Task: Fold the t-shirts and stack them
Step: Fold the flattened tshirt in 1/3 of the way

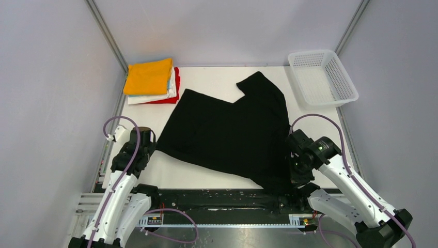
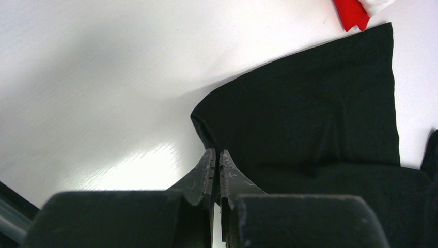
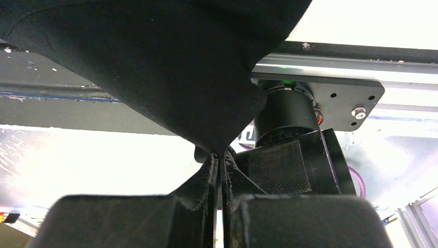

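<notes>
a: start at the left claw (image 2: 217,153). what had it got?

b: its jaws were pressed together right at the near left edge of the black t-shirt (image 1: 227,134), and it looked to have a thin nip of cloth between them. the right claw (image 3: 219,157) was closed as well, and a bunched corner of the same shirt ran straight down into its tips.

a: and where was the shirt itself?

b: it lay spread at a slant over the middle of the tabletop (image 1: 206,178), one sleeve pointing to the far side. its near right corner was pulled past the near edge, over the metal rail. the folded stack (image 1: 149,76) sat at the far left corner, orange-yellow on top (a red one showed at the bottom). the basket (image 1: 338,77) stood at the far right, well apart from the shirt.

a: so which step was that?

b: i'd say laying out, not folding. the shirt was crooked and had no fold in it.

a: what did the next move call for?

b: both held corners needed carrying evenly back over the tabletop to square the hem. an uneven pull would have skewed it further.
</notes>
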Tool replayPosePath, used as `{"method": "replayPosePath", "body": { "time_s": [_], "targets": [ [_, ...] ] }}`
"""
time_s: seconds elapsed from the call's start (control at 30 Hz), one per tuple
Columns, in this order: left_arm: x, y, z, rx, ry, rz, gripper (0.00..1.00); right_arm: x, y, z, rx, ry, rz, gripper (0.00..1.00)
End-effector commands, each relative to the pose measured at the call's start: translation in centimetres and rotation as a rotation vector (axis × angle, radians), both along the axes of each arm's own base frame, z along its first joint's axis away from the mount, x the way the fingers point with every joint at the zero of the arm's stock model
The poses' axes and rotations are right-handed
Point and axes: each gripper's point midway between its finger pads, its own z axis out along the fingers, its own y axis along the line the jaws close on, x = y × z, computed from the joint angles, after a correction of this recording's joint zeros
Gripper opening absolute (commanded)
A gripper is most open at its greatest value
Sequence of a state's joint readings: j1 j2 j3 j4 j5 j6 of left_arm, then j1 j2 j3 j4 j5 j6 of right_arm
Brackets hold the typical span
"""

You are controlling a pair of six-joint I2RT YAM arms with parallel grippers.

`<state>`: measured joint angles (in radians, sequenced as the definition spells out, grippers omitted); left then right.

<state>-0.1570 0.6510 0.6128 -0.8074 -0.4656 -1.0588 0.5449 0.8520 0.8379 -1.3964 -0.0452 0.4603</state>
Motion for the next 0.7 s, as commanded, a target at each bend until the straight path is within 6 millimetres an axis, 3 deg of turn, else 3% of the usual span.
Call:
{"method": "replayPosePath", "body": {
  "time_s": [0.0, 0.4, 0.67],
  "targets": [
    [2.8, -0.6, 1.9, -0.01, -0.086, -0.026, 0.0, 2.5, 0.4, 1.2, -0.014, -0.078, 0.016, 0.0],
    [10.1, -2.0, 2.5, -0.005, -0.094, -0.06, 0.0, 12.7, -0.6, 3.9, -0.217, -0.359, -0.042, 0.02],
    [14.6, -1.5, 0.7, 0.075, 0.012, -0.037, 0.0, 19.4, 0.1, 3.1, -0.227, -0.399, -0.086, 0.03]
  ]
}}
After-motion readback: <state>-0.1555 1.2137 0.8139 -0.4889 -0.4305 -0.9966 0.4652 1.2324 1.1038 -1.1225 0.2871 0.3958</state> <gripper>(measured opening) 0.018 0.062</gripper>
